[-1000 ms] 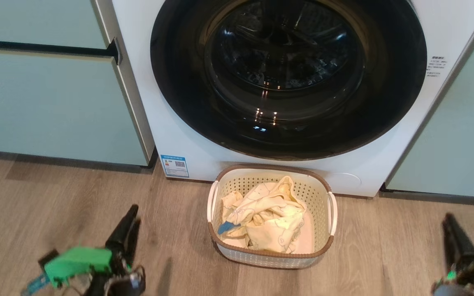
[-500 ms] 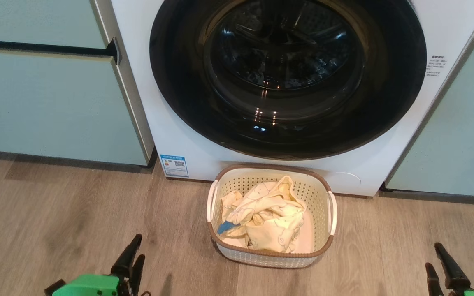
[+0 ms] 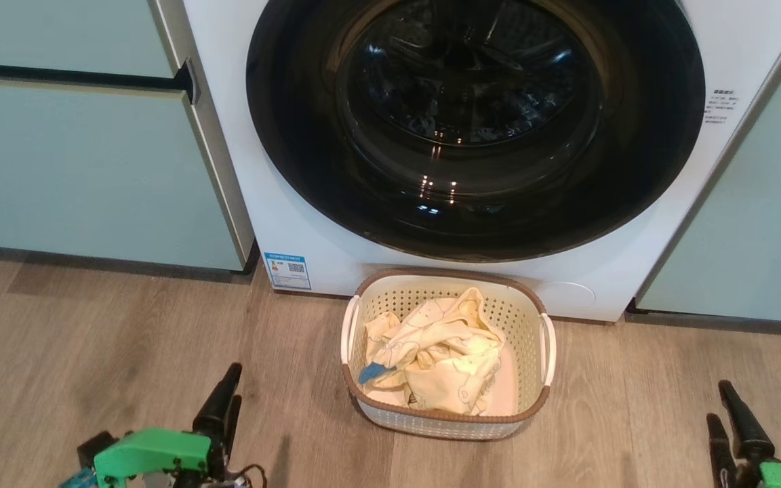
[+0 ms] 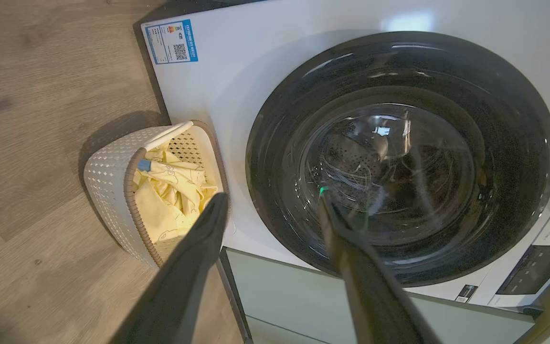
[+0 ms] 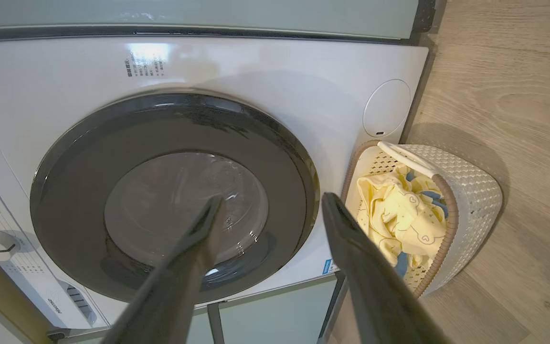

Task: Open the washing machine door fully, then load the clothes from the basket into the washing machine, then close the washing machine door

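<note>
The washing machine door (image 3: 475,129) is shut; the basket (image 3: 445,423) of clothes (image 3: 441,359) stands just below it. Our left hand (image 3: 233,386) and right hand (image 3: 718,401) hang wide open, empty, well short of the door. We should catch its rim, though the handle side is hard to make out, and swing it fully.

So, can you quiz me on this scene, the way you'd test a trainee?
1. True or false: the washing machine door is shut.
2. Where are the clothes? A in the drum, B in the basket, C on the floor.
3. Fill in: the left fingers and the right fingers stand ____, holding nothing.
Key: 1 true; 2 B; 3 open.
</note>
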{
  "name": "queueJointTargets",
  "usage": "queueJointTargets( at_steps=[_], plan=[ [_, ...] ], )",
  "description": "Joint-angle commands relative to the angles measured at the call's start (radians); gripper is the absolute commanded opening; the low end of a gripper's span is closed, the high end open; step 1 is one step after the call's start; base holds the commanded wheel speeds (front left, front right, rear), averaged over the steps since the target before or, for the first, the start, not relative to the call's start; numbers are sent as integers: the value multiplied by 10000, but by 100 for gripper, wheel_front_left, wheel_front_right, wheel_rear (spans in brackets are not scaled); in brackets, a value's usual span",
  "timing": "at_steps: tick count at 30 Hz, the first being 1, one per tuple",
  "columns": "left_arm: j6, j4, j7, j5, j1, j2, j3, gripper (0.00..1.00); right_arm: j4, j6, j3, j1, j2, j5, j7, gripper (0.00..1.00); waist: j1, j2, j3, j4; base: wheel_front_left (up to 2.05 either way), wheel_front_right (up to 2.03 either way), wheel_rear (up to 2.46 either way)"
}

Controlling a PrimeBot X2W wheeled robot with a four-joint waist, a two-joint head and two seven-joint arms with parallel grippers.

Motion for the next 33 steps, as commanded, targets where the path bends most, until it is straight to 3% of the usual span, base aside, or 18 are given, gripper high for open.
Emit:
queueJointTargets(
  at_steps=[1, 33],
  plan=[
    [-49, -380, -91, 223, -548, 105, 71, 100, -405, -6, 83, -617, -101, -203, -133, 100, 0, 0, 4, -1, 0, 0, 0],
    [16, -860, -1034, 4772, -1402, 163, -195, 100, -1105, -14, 510, -1189, -182, -4406, -1077, 100, 0, 0, 60, 10, 0, 0, 0]
  ],
)
